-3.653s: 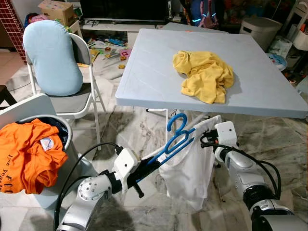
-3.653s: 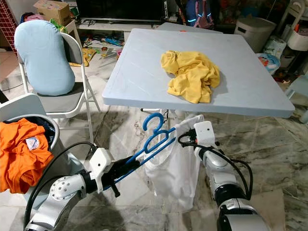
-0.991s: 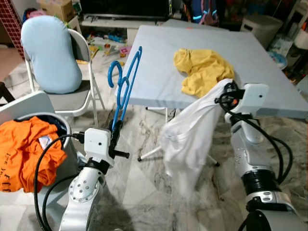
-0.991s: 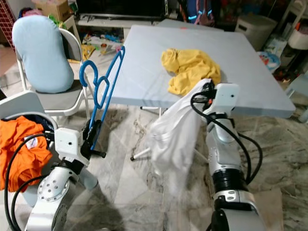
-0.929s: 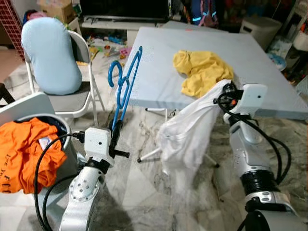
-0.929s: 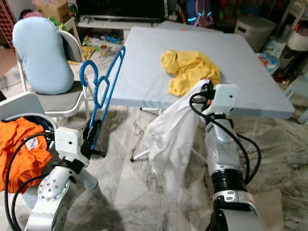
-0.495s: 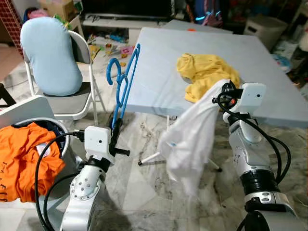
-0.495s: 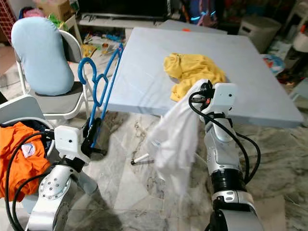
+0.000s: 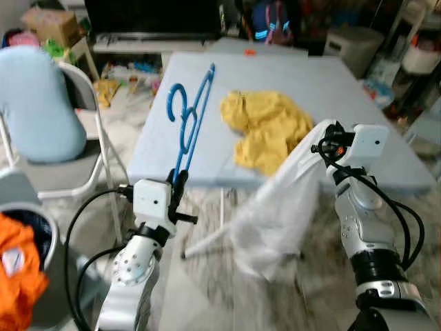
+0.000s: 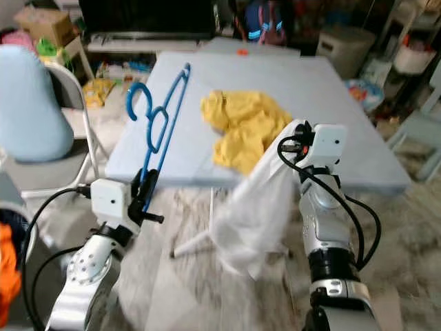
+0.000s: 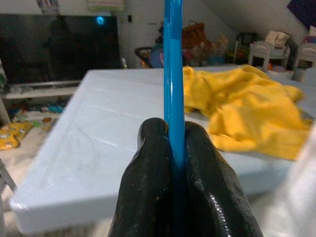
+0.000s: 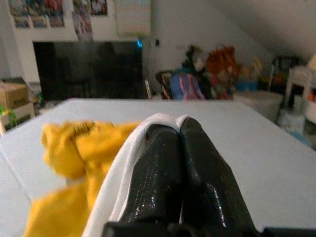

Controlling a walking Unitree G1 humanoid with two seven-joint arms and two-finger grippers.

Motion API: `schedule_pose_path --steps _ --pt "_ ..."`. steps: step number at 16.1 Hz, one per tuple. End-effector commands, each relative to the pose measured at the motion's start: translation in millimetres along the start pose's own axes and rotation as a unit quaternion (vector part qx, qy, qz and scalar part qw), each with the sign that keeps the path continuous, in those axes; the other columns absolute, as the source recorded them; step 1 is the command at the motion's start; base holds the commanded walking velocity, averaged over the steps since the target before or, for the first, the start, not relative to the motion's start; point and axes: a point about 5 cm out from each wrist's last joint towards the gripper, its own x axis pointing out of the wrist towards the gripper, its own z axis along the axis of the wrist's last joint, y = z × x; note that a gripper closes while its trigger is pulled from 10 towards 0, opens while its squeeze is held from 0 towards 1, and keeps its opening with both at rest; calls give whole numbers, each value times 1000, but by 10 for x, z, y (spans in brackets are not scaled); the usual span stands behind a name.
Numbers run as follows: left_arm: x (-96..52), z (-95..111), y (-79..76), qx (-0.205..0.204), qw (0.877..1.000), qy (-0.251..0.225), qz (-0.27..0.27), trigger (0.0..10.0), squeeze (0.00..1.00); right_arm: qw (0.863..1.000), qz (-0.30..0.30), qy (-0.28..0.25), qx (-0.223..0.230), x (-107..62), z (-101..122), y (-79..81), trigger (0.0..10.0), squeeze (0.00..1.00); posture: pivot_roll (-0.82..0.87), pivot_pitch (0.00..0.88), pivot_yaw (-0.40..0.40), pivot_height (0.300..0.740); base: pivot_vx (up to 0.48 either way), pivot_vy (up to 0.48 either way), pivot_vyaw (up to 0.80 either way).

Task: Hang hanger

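Left eye view first: your left gripper [image 9: 176, 189] is clamped on the bottom of the blue plastic hanger [image 9: 191, 114], which stands up nearly vertical with its hook to the left, just in front of the near edge of the pale blue square table [image 9: 165, 124]. Your right gripper [image 9: 329, 135] is pinched on a white cloth garment [image 9: 282, 214] that droops off the table's front edge down toward the floor. A crumpled yellow shirt [image 9: 265, 131] lies on the tabletop between the two arms. Down at the far left there's a grey round laundry basket [image 9: 41, 276] with an orange garment [image 9: 14, 283] in it. A grey folding chair [image 9: 93, 117] with a light blue cushion [image 9: 31, 103] on its back sits beside the table.

Right eye view: same layout, a bit blurry. The hanger's hook [image 10: 138, 93] lines up over the table's left part, and the white garment hangs below the right gripper, touching the table edge.

Left wrist view: you've got both black fingers [image 11: 150, 163] squeezed tight on the blue bar, table and yellow shirt beyond it.

Right wrist view: the black fingers [image 12: 197, 163] are pressed together with the white fabric's edge draped over one of them, and the yellow shirt sits on the table just past them. A dark TV screen [image 12: 89, 69] is at the back of the room.
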Motion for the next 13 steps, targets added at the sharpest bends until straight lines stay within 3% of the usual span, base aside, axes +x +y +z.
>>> schedule_pose_path --steps 1,11,13 --pt "-3 28 67 6 1000 -4 10 10000 0 1000 12 -24 5 63 127 93 0 0 89 40 -33 740 465 0 0" --pt "-15 4 61 14 1000 8 16 10000 0 1000 18 -19 7 77 118 122 0 0 93 45 -35 740 372 271 0" --pt "-9 -11 48 23 999 13 25 10000 0 1000 18 -17 7 79 113 117 0 0 94 44 -35 740 0 0 0"
